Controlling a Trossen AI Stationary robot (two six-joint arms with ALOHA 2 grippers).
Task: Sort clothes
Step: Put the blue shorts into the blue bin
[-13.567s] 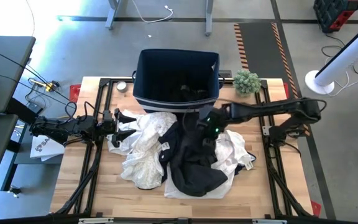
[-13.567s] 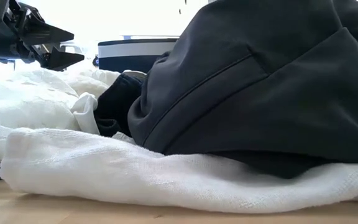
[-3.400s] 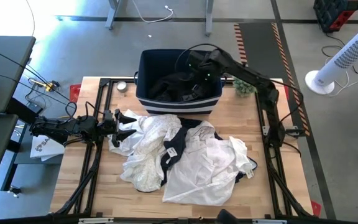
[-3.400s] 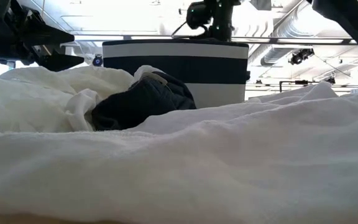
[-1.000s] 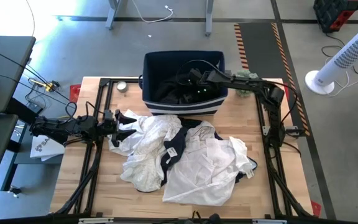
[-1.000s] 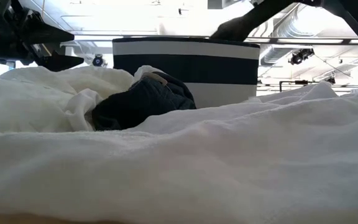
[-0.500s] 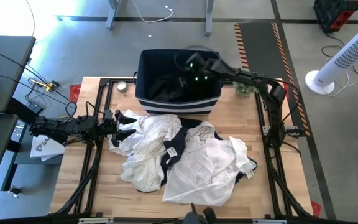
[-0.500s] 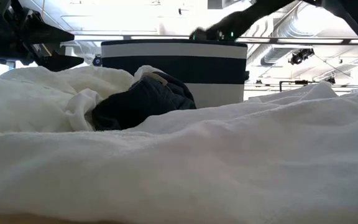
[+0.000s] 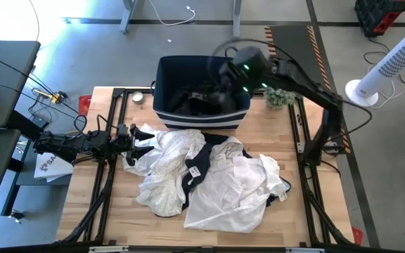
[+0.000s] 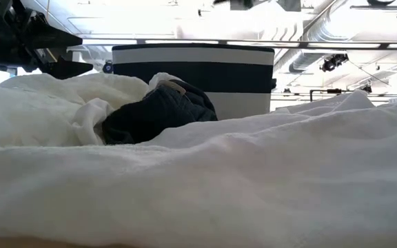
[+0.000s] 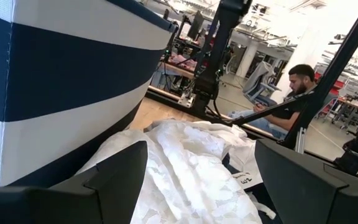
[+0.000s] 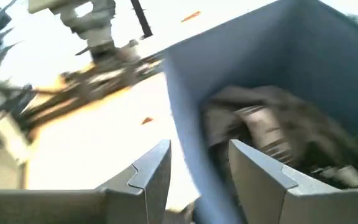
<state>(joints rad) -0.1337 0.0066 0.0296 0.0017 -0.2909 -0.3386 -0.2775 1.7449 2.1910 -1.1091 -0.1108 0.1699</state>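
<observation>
Now that the dark garment (image 9: 192, 100) lies inside the striped bin (image 9: 164, 70), the right claw (image 12: 194, 163) has lifted away parted and empty — white clothes (image 9: 227, 190) remain on the desk (image 9: 118, 211); left claw (image 11: 194, 180) waits spread beside them.

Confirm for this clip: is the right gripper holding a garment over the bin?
No, the right gripper shows open, empty fingers above the bin, where dark clothes already lie.
</observation>
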